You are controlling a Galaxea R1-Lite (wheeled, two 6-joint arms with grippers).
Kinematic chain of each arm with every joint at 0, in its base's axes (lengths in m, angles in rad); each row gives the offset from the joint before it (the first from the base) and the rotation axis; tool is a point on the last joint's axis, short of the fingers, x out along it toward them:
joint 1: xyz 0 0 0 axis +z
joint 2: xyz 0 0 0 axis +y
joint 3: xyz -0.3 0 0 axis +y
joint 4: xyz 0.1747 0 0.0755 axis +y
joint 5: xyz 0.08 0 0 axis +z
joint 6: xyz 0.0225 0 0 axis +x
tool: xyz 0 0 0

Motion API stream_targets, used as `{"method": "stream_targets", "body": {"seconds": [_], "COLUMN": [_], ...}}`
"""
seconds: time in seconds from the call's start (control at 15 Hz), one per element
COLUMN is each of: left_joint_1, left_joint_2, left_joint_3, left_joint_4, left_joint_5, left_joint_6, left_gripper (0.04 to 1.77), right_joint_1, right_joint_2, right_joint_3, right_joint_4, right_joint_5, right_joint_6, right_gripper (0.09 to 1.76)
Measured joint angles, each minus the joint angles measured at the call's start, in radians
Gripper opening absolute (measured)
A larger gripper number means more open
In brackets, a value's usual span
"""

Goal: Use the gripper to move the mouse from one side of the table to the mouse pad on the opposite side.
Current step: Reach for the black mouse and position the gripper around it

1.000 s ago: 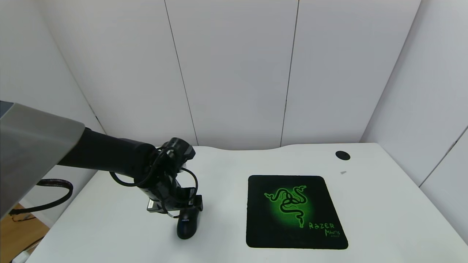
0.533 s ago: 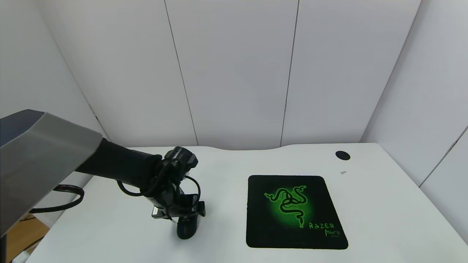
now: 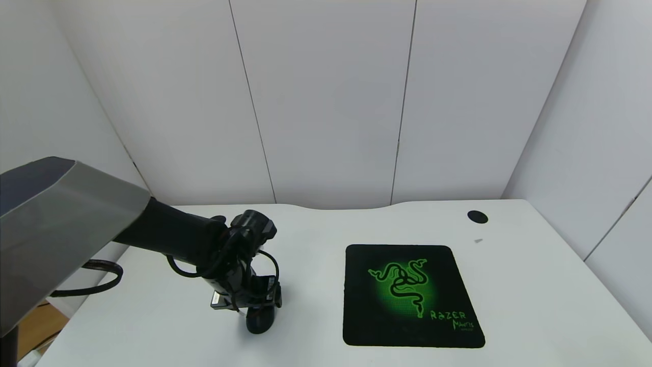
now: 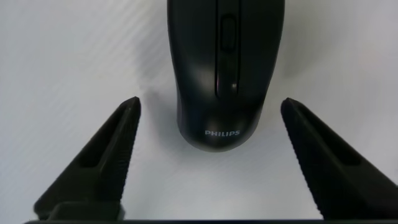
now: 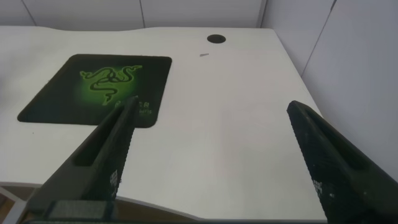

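The black mouse (image 3: 261, 322) lies on the left part of the white table (image 3: 535, 295). My left gripper (image 3: 257, 305) is low, right over its rear, and hides most of it in the head view. In the left wrist view the mouse (image 4: 221, 74) shows white PHILIPS lettering. The left gripper (image 4: 210, 104) is open, one finger either side of the mouse's back end, both apart from it. The black mouse pad (image 3: 407, 295) with the green snake logo lies flat to the right. My right gripper (image 5: 212, 106) is open and empty over the table's front right edge.
A round black cable hole (image 3: 477, 216) and a tiny grey scrap (image 3: 478, 240) sit at the back right. White wall panels close off the back and right sides. The curved notch is in the far edge. Bare table lies between the mouse and the pad.
My left arm has come down and forward over the mouse, so the gripper now covers more of it. The mouse and the pad have not moved.
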Motion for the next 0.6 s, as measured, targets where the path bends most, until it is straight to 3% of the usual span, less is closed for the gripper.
{"method": "stream_targets", "body": {"seconds": [0.27,0.6], "left_joint_1": [-0.001,-0.004], "left_joint_2": [0.004,0.008], "left_joint_3": [-0.001,0.010], "left_joint_4": [-0.022,-0.048], "left_joint_5": [-0.003,-0.001], "left_joint_6": [-0.006,-0.004], "left_gripper": [0.96,0.88], "right_joint_1": [0.000,0.000], "right_joint_2": [0.000,0.000], "right_joint_3": [0.000,0.000], "right_joint_4": [0.000,0.000], "right_joint_5": [0.000,0.000], "right_joint_6": [0.000,0.000], "right_gripper": [1.71,1.71]}}
